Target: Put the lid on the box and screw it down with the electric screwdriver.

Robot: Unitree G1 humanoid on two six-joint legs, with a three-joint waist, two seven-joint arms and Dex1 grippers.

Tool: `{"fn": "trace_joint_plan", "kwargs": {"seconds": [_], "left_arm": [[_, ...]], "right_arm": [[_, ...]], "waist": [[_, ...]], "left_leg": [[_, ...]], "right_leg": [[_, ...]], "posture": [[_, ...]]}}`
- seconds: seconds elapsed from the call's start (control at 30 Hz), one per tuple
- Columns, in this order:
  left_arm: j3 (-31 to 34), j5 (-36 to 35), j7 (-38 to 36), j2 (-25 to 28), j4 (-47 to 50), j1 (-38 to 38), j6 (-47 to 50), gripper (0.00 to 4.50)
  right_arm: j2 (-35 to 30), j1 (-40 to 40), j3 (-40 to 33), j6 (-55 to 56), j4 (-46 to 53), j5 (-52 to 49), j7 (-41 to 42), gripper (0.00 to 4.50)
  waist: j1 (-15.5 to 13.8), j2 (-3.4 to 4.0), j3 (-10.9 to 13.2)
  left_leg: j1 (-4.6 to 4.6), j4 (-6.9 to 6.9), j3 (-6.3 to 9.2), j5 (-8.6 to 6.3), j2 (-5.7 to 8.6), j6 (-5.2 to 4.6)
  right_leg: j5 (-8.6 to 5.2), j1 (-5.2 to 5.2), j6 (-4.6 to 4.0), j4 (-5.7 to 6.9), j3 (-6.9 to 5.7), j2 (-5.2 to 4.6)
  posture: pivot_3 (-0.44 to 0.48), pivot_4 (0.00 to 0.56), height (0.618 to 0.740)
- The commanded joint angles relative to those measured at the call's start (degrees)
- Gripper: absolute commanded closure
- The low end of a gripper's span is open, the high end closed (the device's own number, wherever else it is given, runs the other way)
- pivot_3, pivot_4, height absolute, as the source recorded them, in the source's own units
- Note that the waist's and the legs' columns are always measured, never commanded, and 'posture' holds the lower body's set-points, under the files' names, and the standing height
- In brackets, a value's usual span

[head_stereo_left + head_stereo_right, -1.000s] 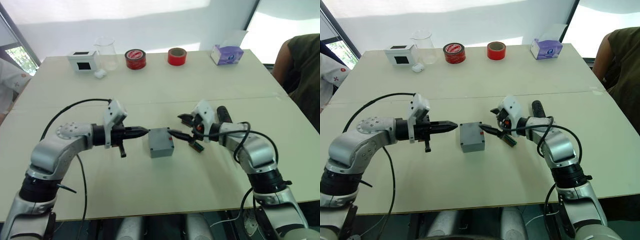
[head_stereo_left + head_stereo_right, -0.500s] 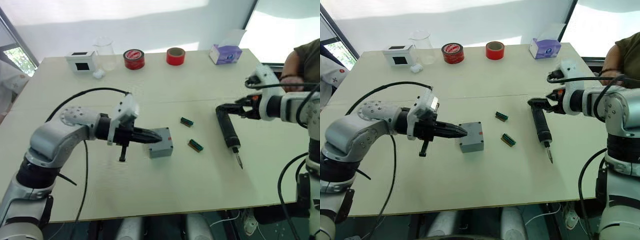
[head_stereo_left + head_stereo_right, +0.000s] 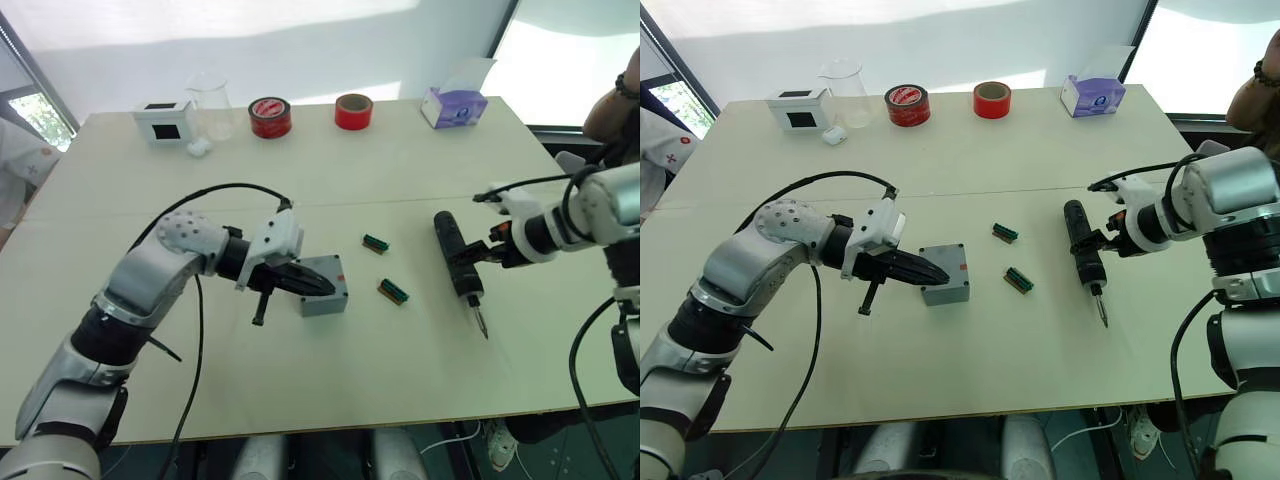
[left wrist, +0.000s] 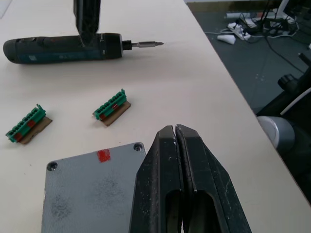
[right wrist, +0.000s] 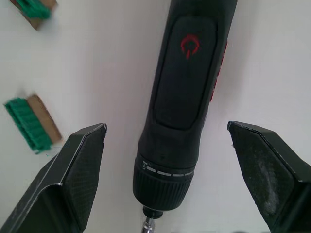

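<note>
Since half a second ago the right gripper [image 5: 170, 194] has come down from behind the electric screwdriver's rear end to its middle, and its two black fingers [image 5: 73, 179] now straddle the barrel, spread wide and not touching it. Meanwhile the left gripper [image 4: 176, 145] has pushed further over the box [image 3: 322, 284], with its fingers pressed together, holding nothing, the tips above the top face near one edge.

That box is a small square grey enclosure sitting flat near the middle of the table [image 3: 300, 400]. Its top (the lid [image 4: 92, 189], already in place) is a speckled grey plate with a screw hole at each visible corner and a small red mark close to one edge.

To the right of the box lies the electric screwdriver [image 3: 457, 265], a long black cylinder flat on the table, thin metal bit pointing toward the robot. Its body carries a red outlined emblem on a smooth oval panel and a row of small red markings along one side, too small to read; a ring of white ticks circles the collar before the bit.

Between box and screwdriver lie two green terminal strips [image 3: 375, 243] [image 3: 392, 291] on brown backing, well apart from each other.

Along the far edge stand a white box with a black window [image 3: 163, 121], a clear beaker [image 3: 211, 105], two red tape rolls [image 3: 270, 117] [image 3: 353, 111] and a purple tissue box [image 3: 454, 106]; the printing on these is illegible.
</note>
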State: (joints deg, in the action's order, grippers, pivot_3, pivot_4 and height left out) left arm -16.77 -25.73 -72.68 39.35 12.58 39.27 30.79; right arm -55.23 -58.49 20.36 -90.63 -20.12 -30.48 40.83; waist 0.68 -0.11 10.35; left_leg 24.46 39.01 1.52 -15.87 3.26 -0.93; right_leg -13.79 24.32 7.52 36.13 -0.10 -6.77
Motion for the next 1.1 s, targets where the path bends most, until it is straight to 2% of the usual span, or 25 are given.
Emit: {"fn": "trace_joint_plan", "kwargs": {"seconds": [0.03, 0.2, 0.37, 0.47, 0.5, 0.6, 0.7, 0.77, 0.8, 0.87, 0.93, 0.97, 1.03, 1.1], "left_arm": [[1.28, 0.62, 0.67, -0.68, 0.12, 0.84, -1.02, 4.50], [2.07, 0.89, 3.26, -2.22, 0.37, -0.13, -0.38, 4.50], [2.76, 1.51, 5.39, -2.72, 0.07, -0.89, -0.35, 4.50], [3.52, 1.84, 7.07, -2.85, -0.65, -1.32, -0.37, 4.50], [3.65, 2.19, 7.36, -2.62, -0.94, -1.54, -0.59, 4.50], [4.75, 3.03, 8.22, -1.52, -1.92, -2.31, -0.99, 4.50], [6.32, 3.84, 9.37, -0.31, -3.12, -2.91, -1.23, 4.50], [7.54, 4.19, 10.34, 0.22, -3.79, -3.36, -1.29, 4.50], [8.77, 4.02, 11.37, 0.48, -3.75, -3.91, -0.73, 4.50], [11.28, 2.80, 13.33, 0.84, -2.44, -5.53, 1.22, 4.50], [13.90, 0.09, 15.33, 0.47, 1.02, -7.88, 4.45, 4.50], [14.87, -1.08, 16.00, 0.15, 2.42, -8.68, 5.71, 4.50], [17.49, -5.39, 17.49, -0.61, 5.39, -10.53, 10.08, 4.50], [18.48, -6.63, 17.79, 0.25, 6.69, -12.08, 11.98, 4.50]], "right_arm": [[-1.57, -1.15, 2.73, 2.01, -0.55, 1.77, 3.18, 0.19], [0.46, -1.17, 7.97, 7.02, -2.23, 5.34, 6.69, 0.19], [0.53, -1.18, 13.10, 8.92, -2.16, 8.33, 11.32, 1.62], [1.61, -1.55, 13.83, 9.61, -3.81, 10.08, 12.62, 2.57], [1.93, -1.71, 13.56, 9.87, -4.66, 10.71, 12.56, 2.73], [2.90, -3.16, 11.34, 11.34, -7.83, 12.49, 12.34, 2.73], [3.79, -5.69, 7.66, 18.08, -11.11, 14.79, 11.57, 2.73], [5.56, -8.16, 2.03, 19.63, -13.60, 13.58, 10.37, 2.73], [6.51, -8.85, -3.66, 23.43, -12.48, 11.39, 9.70, 2.73], [8.94, -6.09, -17.04, 33.66, -4.68, 6.25, 7.03, 2.73], [16.39, 0.70, -33.36, 40.97, 9.69, -1.90, 1.05, 2.73], [19.26, 3.15, -37.85, 41.88, 14.62, -4.37, -1.44, 2.73], [25.44, 8.36, -43.55, 37.34, 24.90, -11.14, -6.90, 2.73], [30.17, 13.37, -43.00, 38.64, 33.61, -14.34, -8.03, 2.73]], "waist": [[0.04, 0.00, 0.00], [0.08, 0.00, 0.00], [0.08, -0.02, -0.02], [0.09, -0.02, -0.02], [0.09, -0.03, -0.02], [0.22, -0.07, -0.05], [0.40, -0.06, -0.04], [0.39, -0.04, -0.03], [0.39, 0.05, 0.02], [0.48, 0.21, 0.13], [0.39, 0.25, 0.16], [0.27, 0.24, 0.16], [-0.26, 0.13, 0.09], [-0.91, 0.03, 0.03]], "left_leg": [[0.00, 0.00, 0.00, 0.00, 0.00, 0.00], [-0.01, 0.01, 0.00, 0.00, -0.01, 0.00], [-0.03, 0.04, 0.01, 0.01, -0.01, 0.01], [-0.03, 0.04, 0.03, 0.01, -0.02, 0.01], [-0.03, 0.04, 0.03, 0.01, -0.02, 0.01], [-0.04, 0.05, 0.03, 0.02, -0.02, 0.03], [-0.06, 0.05, 0.02, 0.03, -0.02, 0.06], [-0.06, 0.05, 0.01, 0.04, -0.01, 0.08], [-0.06, 0.04, 0.01, 0.05, -0.01, 0.08], [0.01, 0.02, -0.05, 0.14, 0.00, 0.24], [0.05, -0.12, -0.08, 0.25, -0.03, 0.43], [0.08, -0.26, -0.04, 0.27, -0.08, 0.47], [0.08, -0.52, 0.05, 0.32, -0.11, 0.56], [0.06, -0.55, 0.24, 0.36, -0.07, 0.62]], "right_leg": [[0.00, 0.00, 0.00, 0.01, 0.00, 0.00], [0.00, 0.00, 0.01, 0.02, 0.00, 0.01], [0.00, -0.02, 0.01, 0.03, 0.00, 0.02], [0.00, -0.01, 0.01, 0.03, -0.01, 0.03], [0.00, -0.01, 0.01, 0.03, -0.01, 0.04], [0.00, -0.02, 0.01, 0.04, -0.01, 0.04], [0.01, -0.01, 0.01, 0.05, 0.00, 0.05], [0.01, 0.01, 0.02, 0.07, 0.00, 0.04], [0.01, 0.02, 0.02, 0.08, 0.00, 0.04], [0.01, 0.17, 0.02, 0.12, 0.08, 0.03], [0.01, 0.29, 0.03, 0.11, 0.10, 0.03], [0.00, 0.32, 0.03, 0.12, 0.08, 0.08], [-0.01, 0.36, 0.04, 0.10, 0.02, 0.12], [0.00, 0.25, 0.01, 0.10, -0.07, 0.05]], "posture": [[0.000, 0.150, 0.740], [0.000, 0.150, 0.740], [0.000, 0.150, 0.740], [0.000, 0.150, 0.740], [0.000, 0.150, 0.740], [0.000, 0.150, 0.740], [0.000, 0.150, 0.740], [0.000, 0.150, 0.740], [0.000, 0.150, 0.740], [0.000, 0.150, 0.740], [0.000, 0.150, 0.740], [0.000, 0.150, 0.740], [0.000, 0.150, 0.740], [0.000, 0.150, 0.740]]}}
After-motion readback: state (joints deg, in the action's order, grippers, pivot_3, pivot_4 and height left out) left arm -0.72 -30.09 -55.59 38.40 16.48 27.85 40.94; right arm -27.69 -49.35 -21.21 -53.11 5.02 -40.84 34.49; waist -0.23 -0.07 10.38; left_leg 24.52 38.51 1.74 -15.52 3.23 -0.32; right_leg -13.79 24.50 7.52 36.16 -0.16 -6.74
